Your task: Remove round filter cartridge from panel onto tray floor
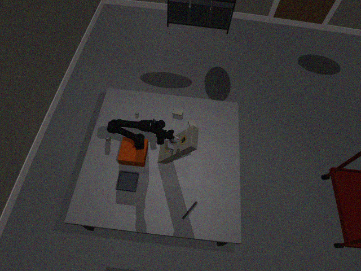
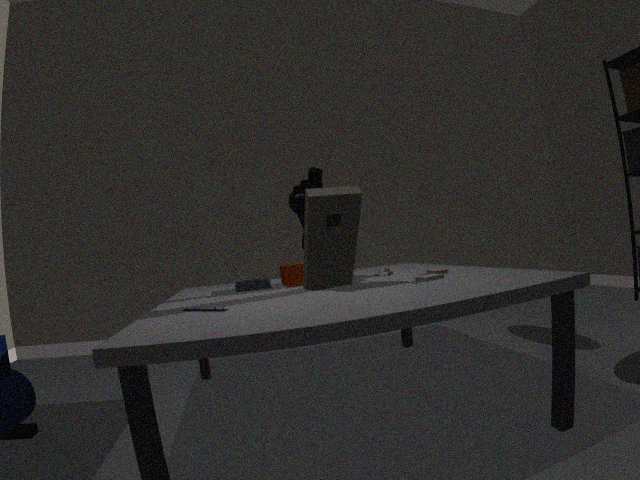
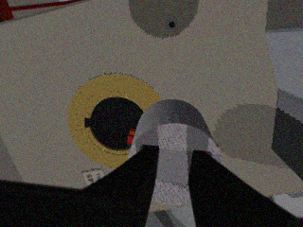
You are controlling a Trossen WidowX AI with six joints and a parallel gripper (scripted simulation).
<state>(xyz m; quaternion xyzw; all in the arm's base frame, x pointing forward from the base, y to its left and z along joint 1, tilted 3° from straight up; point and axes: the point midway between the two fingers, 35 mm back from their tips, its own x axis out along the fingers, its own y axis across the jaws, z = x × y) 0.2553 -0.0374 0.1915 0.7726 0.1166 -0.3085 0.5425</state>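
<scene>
The service panel (image 1: 193,136) (image 2: 330,253) (image 3: 227,61) stands upright on the table. Its round opening (image 3: 111,120) is dark inside, with a yellow ring (image 3: 80,118) around it and a small red part showing within. The grey round filter cartridge (image 3: 172,111) is out of the opening, in front of the panel and beside the hole in the wrist view. My gripper (image 3: 173,152) is shut on the cartridge, its fingertips at the cartridge's near face. The two slots are hidden by the fingers. The dark, shallow tray (image 1: 127,181) (image 2: 253,284) lies away from the gripper, beyond the orange block.
The orange block (image 1: 131,156) (image 2: 292,274) is at the arm's base, between the panel and the tray side. A thin dark rod (image 1: 189,210) (image 2: 205,309) lies on the table (image 1: 218,189). A small pale box (image 1: 177,113) and small cylinders are behind the arm.
</scene>
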